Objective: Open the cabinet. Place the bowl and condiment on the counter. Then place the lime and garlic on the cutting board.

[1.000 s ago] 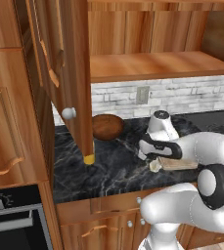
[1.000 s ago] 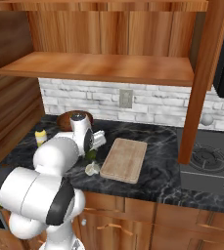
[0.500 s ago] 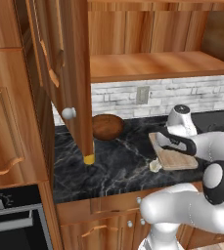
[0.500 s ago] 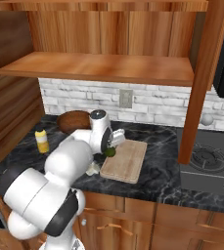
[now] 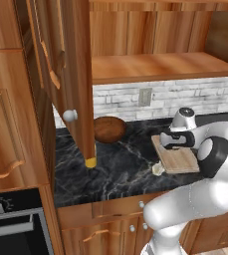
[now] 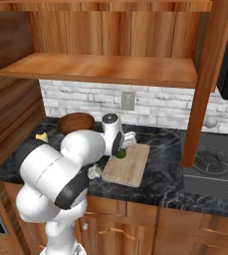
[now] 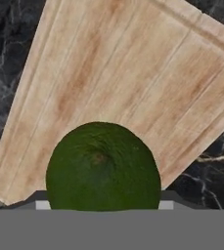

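The gripper (image 6: 119, 149) hangs over the far-left part of the cutting board (image 6: 129, 165), jaws clamped on the lime (image 6: 120, 153). In the hand view the lime (image 7: 102, 166) sits at the bottom centre with the board's pale wood (image 7: 133, 78) spread beneath it. That is a sensible carry, I judge: held from above, the round fruit can be let down onto flat wood instead of rolling off across the marble.

The garlic (image 6: 93, 172) lies on the desk (image 6: 150, 187) just off the board's left edge, near the front, so it looks to be the next thing to fetch. The bowl (image 6: 76, 121) stands towards the back of the desk by the brick wall, and the condiment bottle (image 6: 41, 136) stands near the desk's left end; in the left base view the cabinet door (image 5: 75, 79) hangs wide open in front of it. Those steps appear finished, and the lime's placing is under way.

Against the earlier pictures, the arm has swung rightward along the desk. A second ago the hand was over bare marble left of the board; half a second ago it had reached the board's left edge; now it is over the wood itself. The jaws have kept the same spread throughout, so the grip on the lime has not changed. Bowl, bottle, garlic and board have stayed put.
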